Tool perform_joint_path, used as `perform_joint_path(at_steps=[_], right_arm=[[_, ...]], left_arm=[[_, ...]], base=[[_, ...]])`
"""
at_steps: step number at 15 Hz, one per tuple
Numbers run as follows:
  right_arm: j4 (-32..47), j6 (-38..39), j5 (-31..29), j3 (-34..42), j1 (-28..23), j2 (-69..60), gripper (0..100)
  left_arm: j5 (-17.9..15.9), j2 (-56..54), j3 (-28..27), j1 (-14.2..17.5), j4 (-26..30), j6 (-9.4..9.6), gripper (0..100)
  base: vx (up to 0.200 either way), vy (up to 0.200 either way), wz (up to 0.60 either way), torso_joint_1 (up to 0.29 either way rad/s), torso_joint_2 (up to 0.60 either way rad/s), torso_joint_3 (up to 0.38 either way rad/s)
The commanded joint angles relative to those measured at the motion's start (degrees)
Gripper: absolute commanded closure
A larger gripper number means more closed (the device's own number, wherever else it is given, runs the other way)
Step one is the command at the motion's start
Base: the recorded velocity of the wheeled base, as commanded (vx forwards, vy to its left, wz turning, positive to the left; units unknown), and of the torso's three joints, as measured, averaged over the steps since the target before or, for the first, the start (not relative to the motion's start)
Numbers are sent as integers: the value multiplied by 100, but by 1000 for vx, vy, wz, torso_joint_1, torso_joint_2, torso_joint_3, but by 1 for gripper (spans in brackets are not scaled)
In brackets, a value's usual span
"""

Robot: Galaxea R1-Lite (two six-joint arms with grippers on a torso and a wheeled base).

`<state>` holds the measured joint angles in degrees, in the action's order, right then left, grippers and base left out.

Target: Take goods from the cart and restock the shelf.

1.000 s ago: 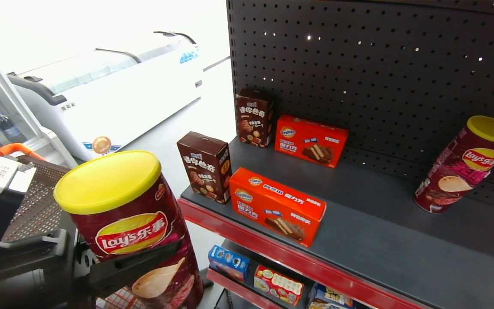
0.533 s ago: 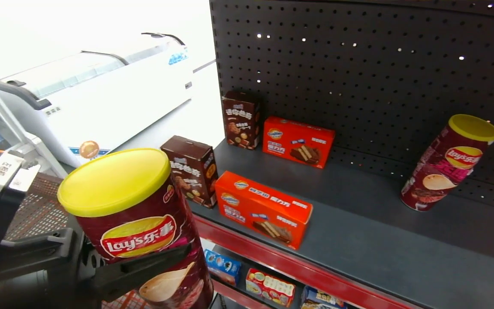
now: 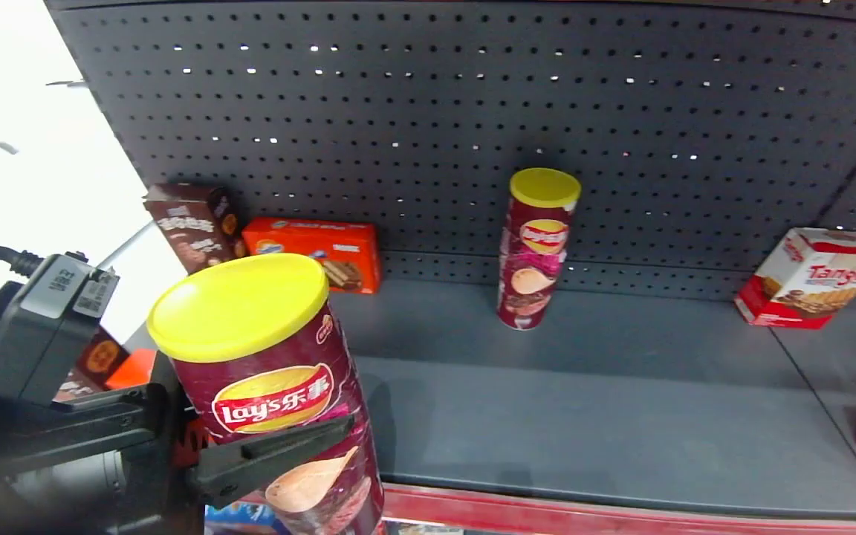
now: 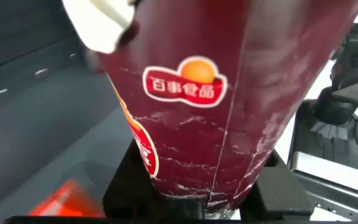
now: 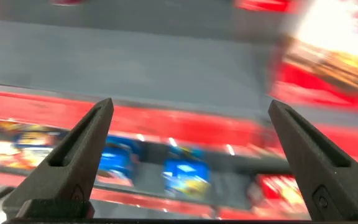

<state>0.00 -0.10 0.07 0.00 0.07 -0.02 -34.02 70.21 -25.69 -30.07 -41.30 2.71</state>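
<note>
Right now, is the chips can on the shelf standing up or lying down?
Standing up: the chips can rests on the shelf with its yellow lid on top.

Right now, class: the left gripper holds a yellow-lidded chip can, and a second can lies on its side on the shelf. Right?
No: the head view shows the second can standing upright on the shelf. The left gripper does hold the yellow-lidded can.

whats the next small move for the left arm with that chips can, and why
Probably carry it forward over the shelf, kept upright. The left gripper is shut on the can, whose base looks level with the shelf's front edge, not yet over the deck. Bare deck lies ahead, in front of the standing can by the back panel.
</note>
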Motion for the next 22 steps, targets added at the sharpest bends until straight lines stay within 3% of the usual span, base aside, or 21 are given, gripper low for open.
perform_joint_path(at_steps=[1, 16, 19, 20, 21, 22], right_arm=[[0, 1, 1, 0, 1, 2, 0], [0, -17, 1, 0, 1, 2, 0], [18, -43, -51, -26, 1, 2, 0], [44, -34, 45, -422, 37, 143, 0], [158, 168, 116, -1854, 133, 1479, 0], [167, 493, 177, -2487, 177, 2323, 0]], left_arm=[[1, 81, -24, 10, -9, 2, 100], [-52, 204, 2, 81, -36, 2, 100], [-227, 441, 20, 151, -396, -7, 100], [-236, 573, -138, 195, -414, -16, 100], [-236, 696, -305, 221, -423, -42, 100], [-236, 784, -385, 221, -423, -42, 100]], base=[[0, 0, 0, 0, 0, 0], [0, 0, 0, 0, 0, 0], [0, 0, 0, 0, 0, 0], [0, 0, 0, 0, 0, 0], [0, 0, 0, 0, 0, 0], [0, 0, 0, 0, 0, 0]])
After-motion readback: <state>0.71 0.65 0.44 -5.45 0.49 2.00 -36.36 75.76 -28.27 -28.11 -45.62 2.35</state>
